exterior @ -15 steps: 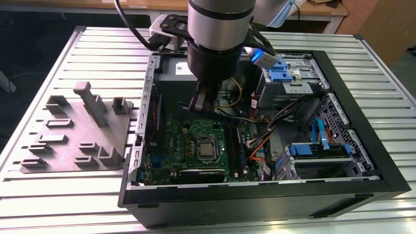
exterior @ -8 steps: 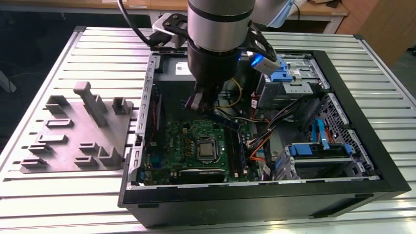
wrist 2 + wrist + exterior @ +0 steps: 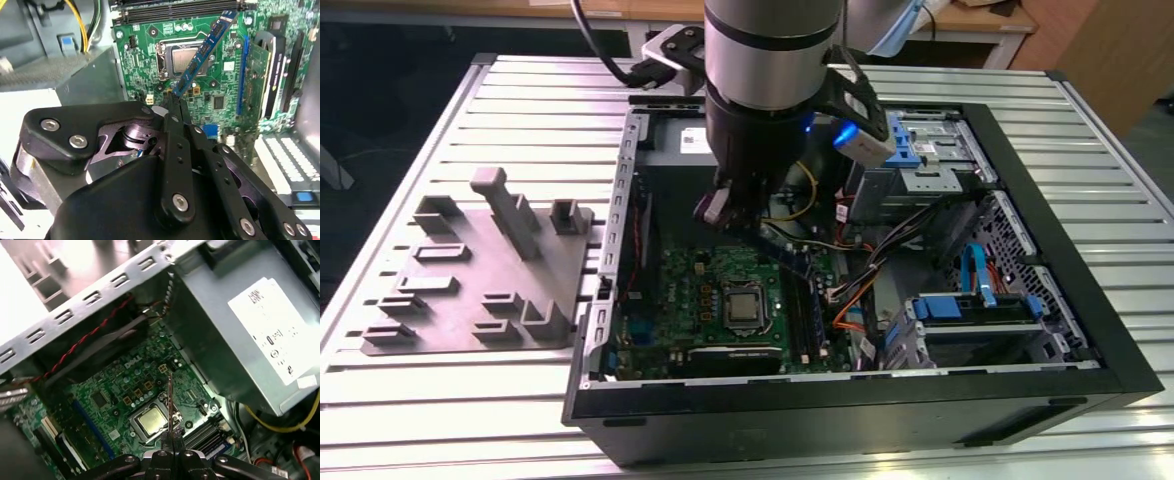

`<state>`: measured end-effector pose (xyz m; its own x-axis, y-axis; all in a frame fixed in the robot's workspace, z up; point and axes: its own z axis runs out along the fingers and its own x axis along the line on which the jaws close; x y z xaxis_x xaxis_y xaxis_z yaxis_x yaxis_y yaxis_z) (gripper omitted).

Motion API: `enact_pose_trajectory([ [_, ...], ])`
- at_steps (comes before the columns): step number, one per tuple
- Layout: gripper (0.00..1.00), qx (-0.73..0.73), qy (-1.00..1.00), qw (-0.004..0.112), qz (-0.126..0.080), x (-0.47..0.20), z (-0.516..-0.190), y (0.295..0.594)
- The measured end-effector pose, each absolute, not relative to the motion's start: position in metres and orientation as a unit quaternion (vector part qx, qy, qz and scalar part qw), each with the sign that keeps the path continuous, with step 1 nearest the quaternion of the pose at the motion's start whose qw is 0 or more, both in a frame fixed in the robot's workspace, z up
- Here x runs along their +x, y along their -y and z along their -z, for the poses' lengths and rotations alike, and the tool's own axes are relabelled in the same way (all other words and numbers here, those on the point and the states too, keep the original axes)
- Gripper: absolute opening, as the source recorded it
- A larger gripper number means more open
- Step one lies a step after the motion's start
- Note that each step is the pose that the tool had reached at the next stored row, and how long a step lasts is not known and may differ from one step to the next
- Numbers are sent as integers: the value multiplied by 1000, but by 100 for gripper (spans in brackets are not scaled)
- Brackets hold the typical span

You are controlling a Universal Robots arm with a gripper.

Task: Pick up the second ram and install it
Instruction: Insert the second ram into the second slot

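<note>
Between the fingers (image 3: 176, 117), pinched by one end, sits the memory stick (image 3: 204, 50) — its long axis runs straight out from their tips, over the green board (image 3: 140, 55) — with the slots (image 3: 175, 7) beyond its free end.

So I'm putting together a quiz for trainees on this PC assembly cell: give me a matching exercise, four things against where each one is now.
1 second ram
2 fixture tray
3 processor
4 power-supply box

A on the table, outside the case
B in its socket on the green board
C clamped in the gripper, over the board
D inside the case, beside the board

Pairs: 1-C, 2-A, 3-B, 4-D
</note>
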<state>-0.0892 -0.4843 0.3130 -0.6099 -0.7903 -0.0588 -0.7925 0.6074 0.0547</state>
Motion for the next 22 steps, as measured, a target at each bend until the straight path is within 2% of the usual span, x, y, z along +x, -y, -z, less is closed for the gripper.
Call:
enact_pose_trajectory([
  [22, 12, -246, -969, 22, -34, -89, -306, 484],
])
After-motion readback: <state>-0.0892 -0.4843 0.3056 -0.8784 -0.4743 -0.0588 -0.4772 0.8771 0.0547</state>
